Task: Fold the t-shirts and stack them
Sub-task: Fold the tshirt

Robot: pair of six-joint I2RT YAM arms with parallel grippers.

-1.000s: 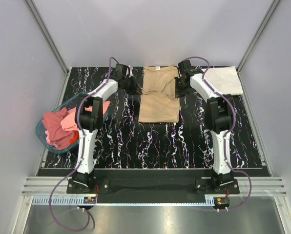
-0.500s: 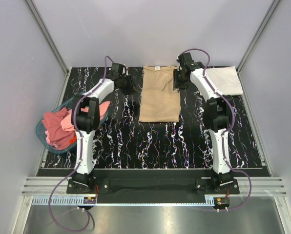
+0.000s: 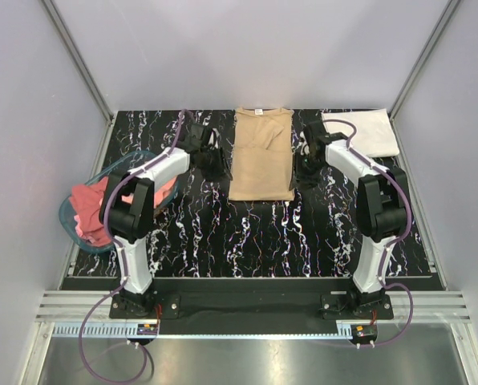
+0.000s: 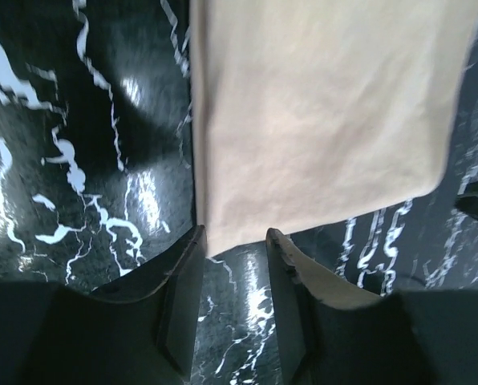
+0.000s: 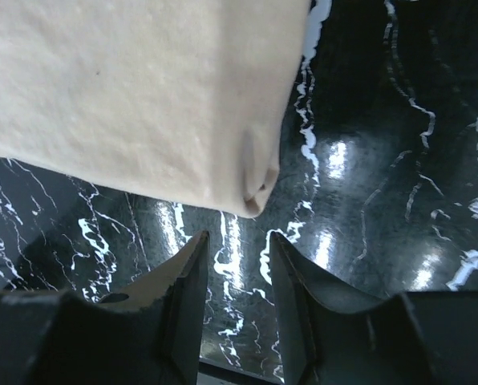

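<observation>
Now the tan tee (image 3: 261, 156) lies folded in a long strip at far centre. The left gripper (image 3: 215, 160) sits just left of it and the right gripper (image 3: 305, 168) just right, both partly open and holding nothing. White tee (image 3: 361, 132) is folded far right, pink tees (image 3: 91, 210) are in the basket (image 3: 66, 216) at left.

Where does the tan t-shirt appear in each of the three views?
Top external: the tan t-shirt lies in the centre, toward the back.
Left wrist: it fills the upper middle and right.
Right wrist: it fills the upper left.
Shared landmark: the black marbled table under it.
</observation>
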